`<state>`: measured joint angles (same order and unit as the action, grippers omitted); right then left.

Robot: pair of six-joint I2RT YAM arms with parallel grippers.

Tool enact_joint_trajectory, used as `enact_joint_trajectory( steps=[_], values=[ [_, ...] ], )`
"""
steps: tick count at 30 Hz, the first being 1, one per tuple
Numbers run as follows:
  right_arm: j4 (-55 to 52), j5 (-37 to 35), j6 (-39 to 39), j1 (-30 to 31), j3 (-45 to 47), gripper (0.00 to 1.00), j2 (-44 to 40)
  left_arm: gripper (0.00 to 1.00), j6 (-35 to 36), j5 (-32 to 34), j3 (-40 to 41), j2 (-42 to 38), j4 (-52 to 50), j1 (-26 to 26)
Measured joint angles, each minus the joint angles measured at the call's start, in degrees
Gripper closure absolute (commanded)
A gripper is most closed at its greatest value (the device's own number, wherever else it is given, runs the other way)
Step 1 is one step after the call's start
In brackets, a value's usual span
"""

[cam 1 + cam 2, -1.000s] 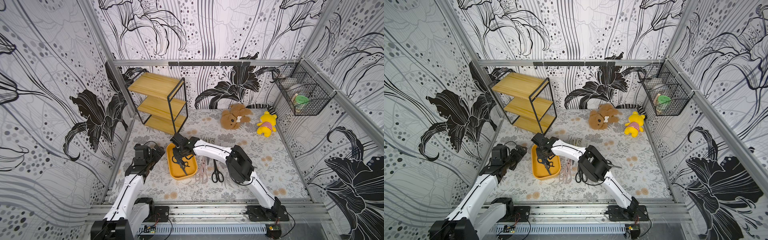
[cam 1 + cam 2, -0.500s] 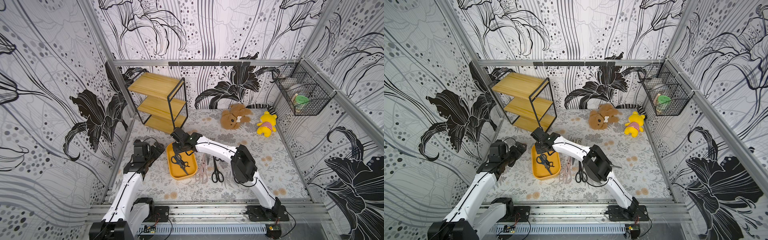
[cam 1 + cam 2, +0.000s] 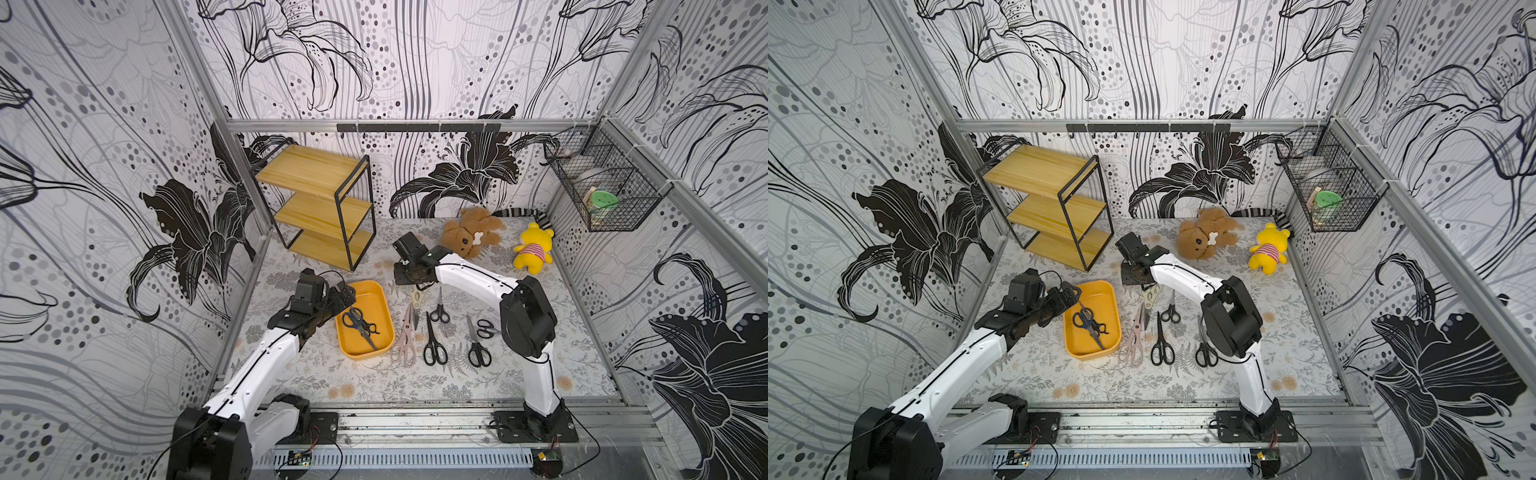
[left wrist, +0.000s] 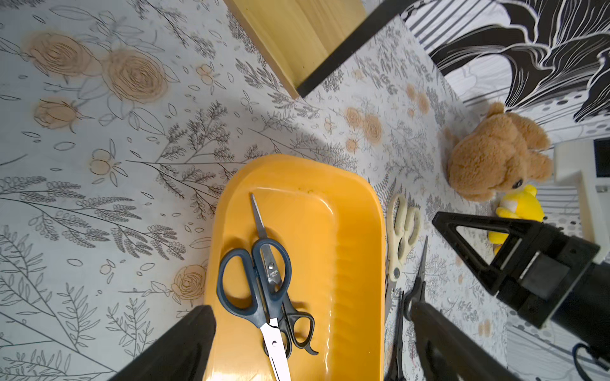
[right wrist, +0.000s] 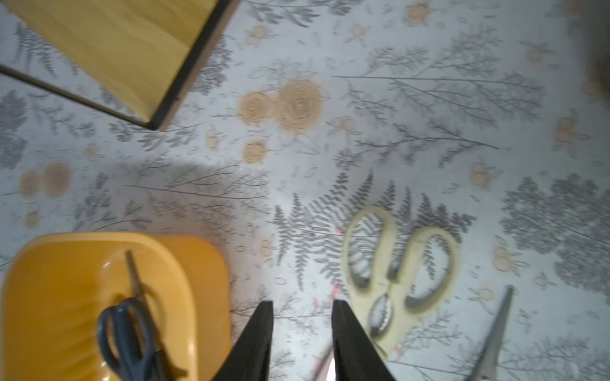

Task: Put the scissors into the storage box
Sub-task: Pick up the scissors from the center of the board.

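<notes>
Beside the storage box [image 3: 376, 297], the right gripper [image 5: 302, 303], jaws slightly parted and empty, is moving off toward the cream shears [image 5: 396, 297], leaving 2 scissors [image 3: 359, 326] boxed.

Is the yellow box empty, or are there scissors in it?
Not empty. The storage box holds two pairs: dark blue scissors lying across smaller black scissors.

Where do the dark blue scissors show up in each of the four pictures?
In a top view: dark blue scissors lying in the orange box.
In a top view: likewise, in the box.
Left wrist: in the box, crossing a black pair.
Right wrist: in the box, blurred.
Shared landmark: the box.
</notes>
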<state>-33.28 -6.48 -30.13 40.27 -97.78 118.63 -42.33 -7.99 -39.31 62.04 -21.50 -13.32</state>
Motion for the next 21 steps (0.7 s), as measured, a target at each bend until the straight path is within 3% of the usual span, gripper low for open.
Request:
enact_joint_trajectory(
  steps=[9,21],
  values=[
    [-1.79,1.33,0.90,-8.41,7.19,0.67,-2.45,0.02,-0.13,3.41,-1.46,1.73,0.04,-3.41],
    [-4.48,3.43,4.28,-10.21,0.66,0.70,3.10,0.02,-0.46,4.70,-1.46,1.73,0.02,-4.33]
  ],
)
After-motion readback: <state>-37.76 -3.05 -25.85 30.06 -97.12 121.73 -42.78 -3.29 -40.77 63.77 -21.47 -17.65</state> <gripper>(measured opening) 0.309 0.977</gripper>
